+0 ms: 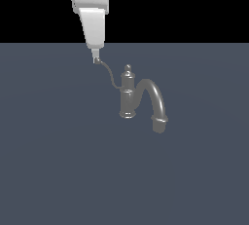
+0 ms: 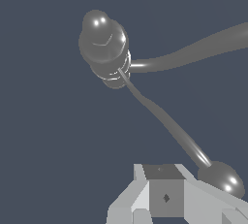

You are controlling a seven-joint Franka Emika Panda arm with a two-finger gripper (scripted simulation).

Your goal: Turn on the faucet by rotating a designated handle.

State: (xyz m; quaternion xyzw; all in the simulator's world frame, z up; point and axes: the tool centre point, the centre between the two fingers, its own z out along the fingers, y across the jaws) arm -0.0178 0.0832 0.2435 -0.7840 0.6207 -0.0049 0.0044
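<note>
Gripper [image 1: 97, 59] touches handle [image 1: 111, 75] ball tip, left of faucet [image 1: 128, 95]; jaws' opening not discernible. Push sideways steadily, keeping contact on ball.

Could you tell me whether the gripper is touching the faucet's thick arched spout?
No, the gripper sits at the ball tip of the thin handle, well apart from the spout across the faucet body.
</note>
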